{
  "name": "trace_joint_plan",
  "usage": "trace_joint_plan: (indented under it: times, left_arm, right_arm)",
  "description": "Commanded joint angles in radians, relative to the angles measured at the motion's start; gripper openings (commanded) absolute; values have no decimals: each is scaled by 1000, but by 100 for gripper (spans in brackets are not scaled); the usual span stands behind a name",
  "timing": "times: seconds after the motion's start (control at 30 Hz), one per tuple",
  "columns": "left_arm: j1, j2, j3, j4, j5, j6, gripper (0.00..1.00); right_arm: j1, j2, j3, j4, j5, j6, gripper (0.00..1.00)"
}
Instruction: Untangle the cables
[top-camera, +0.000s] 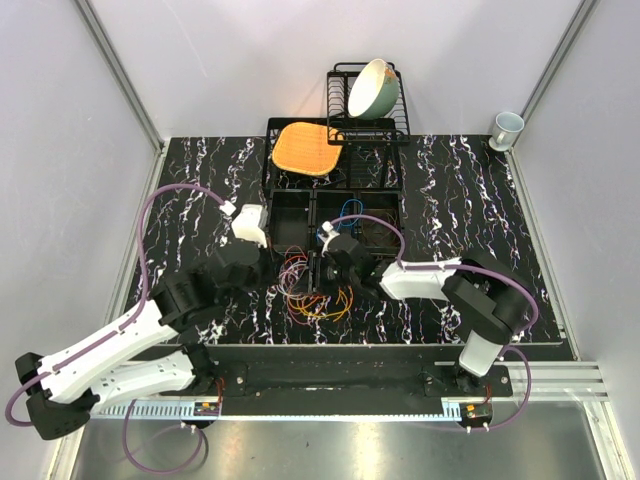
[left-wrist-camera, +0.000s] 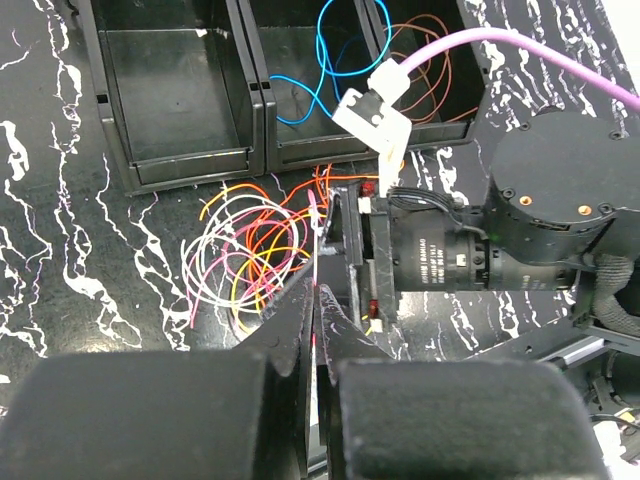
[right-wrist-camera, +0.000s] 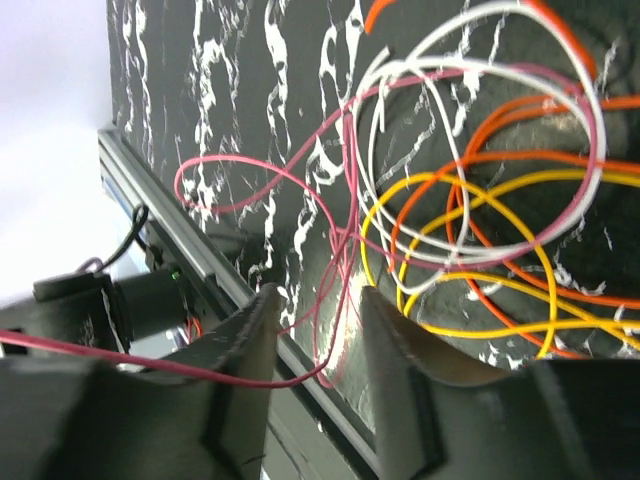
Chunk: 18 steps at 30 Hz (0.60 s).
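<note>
A tangle of cables (top-camera: 315, 297) in orange, yellow, white, pink and red lies on the black marble table, in front of the black bins. It also shows in the left wrist view (left-wrist-camera: 250, 255) and the right wrist view (right-wrist-camera: 480, 220). My left gripper (left-wrist-camera: 318, 290) is shut on a thin red cable (left-wrist-camera: 317, 240) that rises from the pile; in the top view it (top-camera: 283, 272) sits left of the pile. My right gripper (right-wrist-camera: 318, 300) is open just above the table, and a red cable (right-wrist-camera: 330, 260) runs loosely between its jaws. The right gripper (left-wrist-camera: 338, 250) faces the left one across the pile.
Three black bins (top-camera: 290, 215) stand behind the pile. One holds a blue cable (left-wrist-camera: 330, 60), another a brown one (left-wrist-camera: 430, 70). Further back are a dish rack with a green bowl (top-camera: 372, 88), an orange board (top-camera: 303, 147) and a mug (top-camera: 507, 128). The table's front edge (right-wrist-camera: 200, 260) is close.
</note>
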Motion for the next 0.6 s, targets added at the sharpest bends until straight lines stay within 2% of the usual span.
trace_joint_plan:
  times: [0.0,0.03,0.13,0.17,0.23,0.37,0.43,0.47,0.53,0.57]
  left_arm:
    - [5,-31,8,20,-14,-17,0]
    - [5,-34,5,21,-12,-18,0]
    - [7,-43,7,15,-14,-23,0]
    - [8,-45,7,12,-14,-26,0]
    - [8,-51,11,-12,-31,-34,0]
    - [8,-72,11,-86,-110,-83,13]
    - [13,-79,7,-126,-132,-103,43]
    - [16,-80,7,-141,-138,-116,61]
    - [19,-79,11,-180,-138,-126,96]
    - [20,-77,16,-206,-137,-135,99]
  right_arm:
    - [15,1,49,65,68,15,41]
    - [18,2,49,67,73,17,33]
    - [21,-8,53,62,85,8,15]
    - [21,-16,56,47,87,3,3]
    - [21,-57,87,1,110,-38,0]
    - [21,-157,205,-230,189,-161,0]
    - [21,-220,289,-289,213,-230,0]
    - [20,-240,318,-368,231,-250,0]
    - [21,-292,415,-416,243,-311,0]
    - [21,-306,484,-459,265,-331,0]
